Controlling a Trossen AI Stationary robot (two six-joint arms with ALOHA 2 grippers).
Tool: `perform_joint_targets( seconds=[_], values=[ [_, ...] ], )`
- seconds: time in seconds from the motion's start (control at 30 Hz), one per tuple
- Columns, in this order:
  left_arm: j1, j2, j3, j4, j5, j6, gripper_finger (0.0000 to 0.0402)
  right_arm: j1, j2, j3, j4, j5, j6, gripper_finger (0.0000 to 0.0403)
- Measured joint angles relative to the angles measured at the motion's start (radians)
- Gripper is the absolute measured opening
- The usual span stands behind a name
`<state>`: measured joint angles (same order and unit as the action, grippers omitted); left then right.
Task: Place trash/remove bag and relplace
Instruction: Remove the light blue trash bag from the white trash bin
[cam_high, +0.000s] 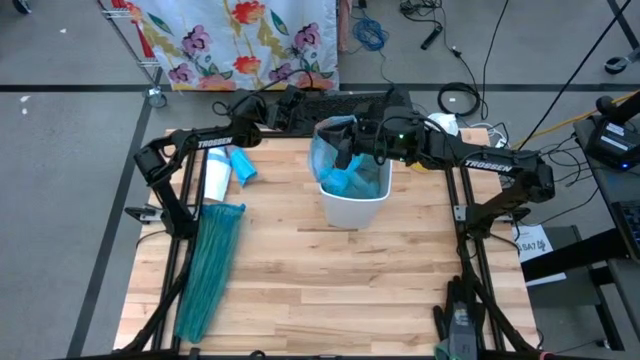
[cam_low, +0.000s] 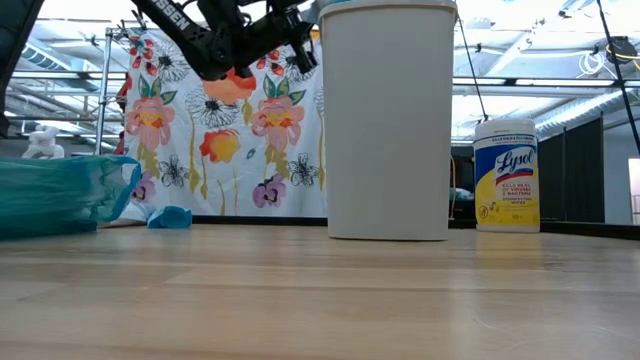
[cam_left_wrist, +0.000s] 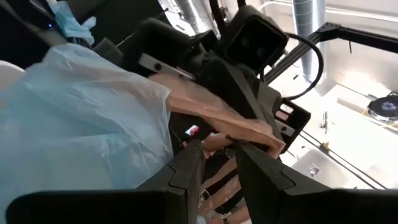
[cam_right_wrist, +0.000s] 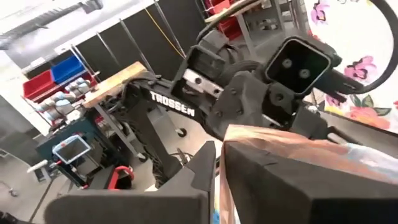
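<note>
Bag (cam_high: 335, 150) still lines the bin (cam_high: 355, 208), trash inside; the right end effector pinches its rim, the left part open beside it, teal replacement (cam_high: 208, 270) untouched on tabletop (cam_high: 330, 290).

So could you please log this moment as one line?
left gripper: part open beside bag rim | right gripper: on bag rim | bin: lined
</note>
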<state>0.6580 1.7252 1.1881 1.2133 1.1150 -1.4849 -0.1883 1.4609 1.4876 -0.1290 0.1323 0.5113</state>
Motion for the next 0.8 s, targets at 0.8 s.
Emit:
perform_joint_targets(
  seconds=[0.8],
  values=[
    [-0.032,0.0,-0.001,-0.003,0.01,-0.002,0.0099,-0.015,0.041,0.0,0.006,0.025,-0.025,0.0128]
  ],
)
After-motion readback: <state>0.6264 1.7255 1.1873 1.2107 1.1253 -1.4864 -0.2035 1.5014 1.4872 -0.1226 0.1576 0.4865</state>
